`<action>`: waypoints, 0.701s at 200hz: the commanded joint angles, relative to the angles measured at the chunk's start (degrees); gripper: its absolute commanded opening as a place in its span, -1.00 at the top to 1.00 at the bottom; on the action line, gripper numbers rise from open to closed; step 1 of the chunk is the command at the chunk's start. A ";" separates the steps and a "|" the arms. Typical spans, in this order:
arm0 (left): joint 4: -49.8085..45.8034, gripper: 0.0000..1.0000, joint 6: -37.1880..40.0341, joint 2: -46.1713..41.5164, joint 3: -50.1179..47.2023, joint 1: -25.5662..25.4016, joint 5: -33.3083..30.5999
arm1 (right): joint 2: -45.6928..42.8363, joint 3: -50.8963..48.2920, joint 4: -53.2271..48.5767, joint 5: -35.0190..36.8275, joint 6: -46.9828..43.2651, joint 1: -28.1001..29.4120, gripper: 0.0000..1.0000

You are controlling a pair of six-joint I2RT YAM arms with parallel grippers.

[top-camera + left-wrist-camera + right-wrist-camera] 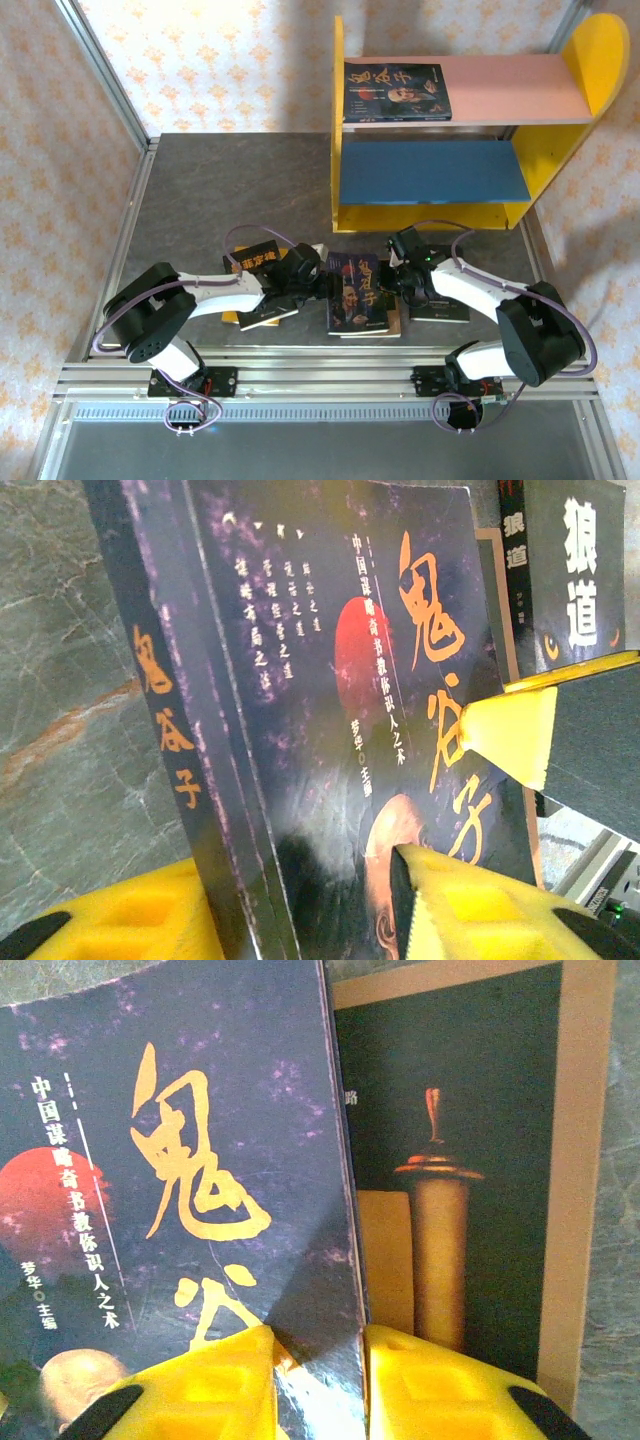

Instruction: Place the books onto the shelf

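In the top view the shelf (pixel 598 60) stood at the upper right of the frame, its pink board (pixel 520 90) above its blue board (pixel 430 172). One dark book, the shelved book (pixel 397 92), lay flat on the left end of the pink board.

The other books lay on the bench (pixel 200 190) in the lower middle of the frame. The dark portrait book (pixel 358 295) sat at the centre, between the two arms. The left gripper (pixel 318 278) reached its left edge and the right gripper (pixel 392 275) its right edge.

In the left wrist view the left gripper (pixel 295 920) had one yellow finger on each side of the spine edge of the dark portrait book (pixel 330 680). The fingers stood fairly wide apart, and we could not tell whether they were pressing on it.

In the right wrist view the right gripper (pixel 318 1385) was nearly closed, and its two pads pinched the right edge of the dark portrait book (pixel 180 1160).

The brown book (pixel 460 1160) lay under that edge, jutting out to the right. The wolf book (pixel 580 570) (pixel 445 312) showed in the upper right of the left wrist view, beyond the brown one. From above it lay under the right arm.

The black book (pixel 255 258), with a yellow title, lay under the left arm. A strip of the yellow book (pixel 230 318) showed just below it.
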 commanded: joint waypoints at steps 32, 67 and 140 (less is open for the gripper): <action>13.73 0.44 -2.40 1.41 0.55 -1.27 5.98 | 1.10 -1.31 3.96 -0.86 1.15 0.58 0.51; 11.39 0.66 -0.80 0.86 1.27 -1.25 5.50 | 0.61 -1.53 4.05 -0.68 1.12 0.56 0.49; -5.61 1.00 11.86 -9.54 6.67 -1.27 0.70 | -7.45 4.50 -2.41 5.31 -1.52 0.36 0.11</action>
